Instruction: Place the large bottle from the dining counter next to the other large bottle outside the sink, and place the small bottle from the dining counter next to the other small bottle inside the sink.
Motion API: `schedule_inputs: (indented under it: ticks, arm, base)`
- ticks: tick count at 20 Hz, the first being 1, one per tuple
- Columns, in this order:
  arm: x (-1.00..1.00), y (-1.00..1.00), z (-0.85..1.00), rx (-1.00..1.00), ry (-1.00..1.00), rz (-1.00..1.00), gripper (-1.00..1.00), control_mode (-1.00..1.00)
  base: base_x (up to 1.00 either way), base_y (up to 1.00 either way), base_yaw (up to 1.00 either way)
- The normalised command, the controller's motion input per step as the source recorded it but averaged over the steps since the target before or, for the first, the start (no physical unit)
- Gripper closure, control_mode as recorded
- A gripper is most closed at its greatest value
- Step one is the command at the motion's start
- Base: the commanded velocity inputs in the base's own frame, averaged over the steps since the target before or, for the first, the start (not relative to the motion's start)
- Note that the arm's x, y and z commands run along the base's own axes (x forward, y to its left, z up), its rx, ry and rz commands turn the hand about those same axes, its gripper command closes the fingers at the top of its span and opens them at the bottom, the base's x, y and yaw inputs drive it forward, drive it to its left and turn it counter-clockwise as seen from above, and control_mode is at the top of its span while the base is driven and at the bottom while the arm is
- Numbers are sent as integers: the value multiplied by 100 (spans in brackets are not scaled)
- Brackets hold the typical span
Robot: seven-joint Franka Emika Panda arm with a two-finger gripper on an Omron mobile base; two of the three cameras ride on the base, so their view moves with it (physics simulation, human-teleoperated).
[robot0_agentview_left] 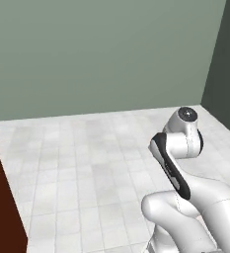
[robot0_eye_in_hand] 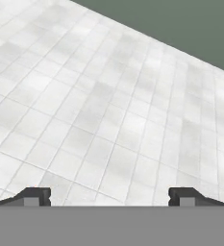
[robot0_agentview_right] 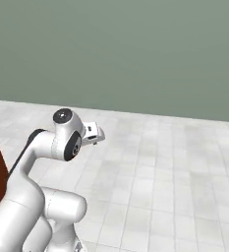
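At the bottom of the hand view the end effector (robot0_eye_in_hand: 109,196) shows its two dark fingertips (robot0_eye_in_hand: 35,196) set far apart, near the lower left and lower right, with nothing but floor between them: it is wide open and has hold of nothing. Behind it, the white arm (robot0_agentview_left: 185,192) sits folded in the lower right of the left base view and the lower left of the right base view, elbow raised and wrist tucked near the middle of the frame. At the left edge of both base views stands a reddish-brown wood panel (robot0_agentview_left: 3,212), with a sliver of pale top at its upper corner in the left base view; I judge it to be an end of the dining table, but too little shows to be sure. Beyond the arm, pale grey floor tiles (robot0_eye_in_hand: 108,96) run up the frame to a plain grey-green wall (robot0_agentview_left: 96,54) across the top. None of the bottles, nor the sink, can be placed from here, so no container's contents can be read. The step in hand looks like travel toward the dining table: it is best done with the arm kept folded and the end effector left open, the base turned toward the left-edge panel until the bottles come into sight before any reach.
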Motion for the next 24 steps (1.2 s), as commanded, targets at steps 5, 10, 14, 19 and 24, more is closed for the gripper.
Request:
schedule_inputs:
  ticks: [5,10,14,19,24]
  arm:
    - [0,0,0,0,0,0,-100,100]
    - [0,0,0,0,0,0,-100,100]
    - [0,0,0,0,0,0,-100,100]
    - [0,0,0,0,0,0,-100,100]
    - [0,0,0,0,0,0,-100,100]
  base:
    - [100,-45,46]
    - [100,-19,62]
    - [100,-37,64]
    - [100,-57,61]
    - [99,-56,63]
